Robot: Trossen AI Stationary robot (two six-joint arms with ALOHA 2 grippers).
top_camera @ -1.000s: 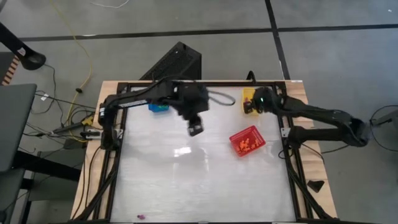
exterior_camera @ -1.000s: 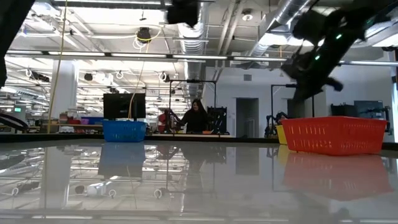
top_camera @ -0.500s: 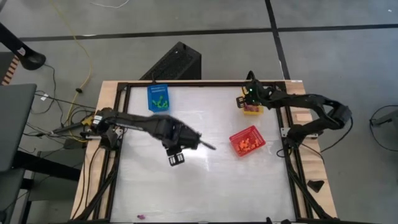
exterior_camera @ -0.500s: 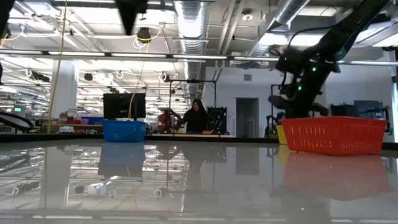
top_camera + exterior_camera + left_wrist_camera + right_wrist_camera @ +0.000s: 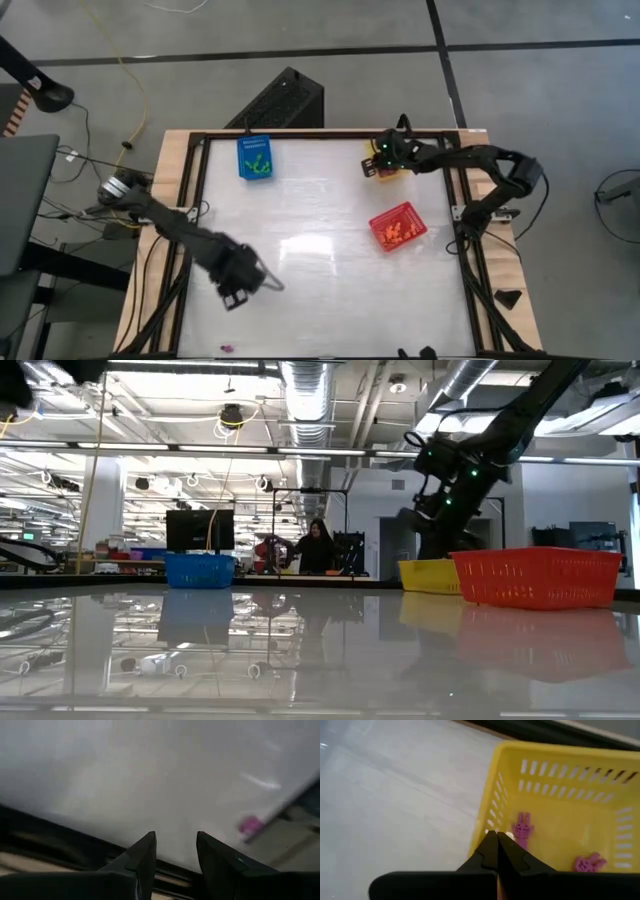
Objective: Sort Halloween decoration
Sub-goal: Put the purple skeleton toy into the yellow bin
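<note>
Left gripper [image 5: 240, 290] has swung from table centre to near-left edge, fingers slightly apart, empty, nearing stray purple piece [image 5: 250, 825]. Right gripper [image 5: 496, 851] closed on yellow basket's rim, has dragged it inward. Sorting nearly finished.

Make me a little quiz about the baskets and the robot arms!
1. True or false: the yellow basket holds purple pieces.
2. Which basket holds orange pieces? A blue B red C yellow
3. Fill in: the left gripper hovers near the table's ____ edge, by a stray purple piece.

Key: 1 true. 2 B, the red basket. 3 front. The right gripper is shut at the yellow basket's rim.
</note>
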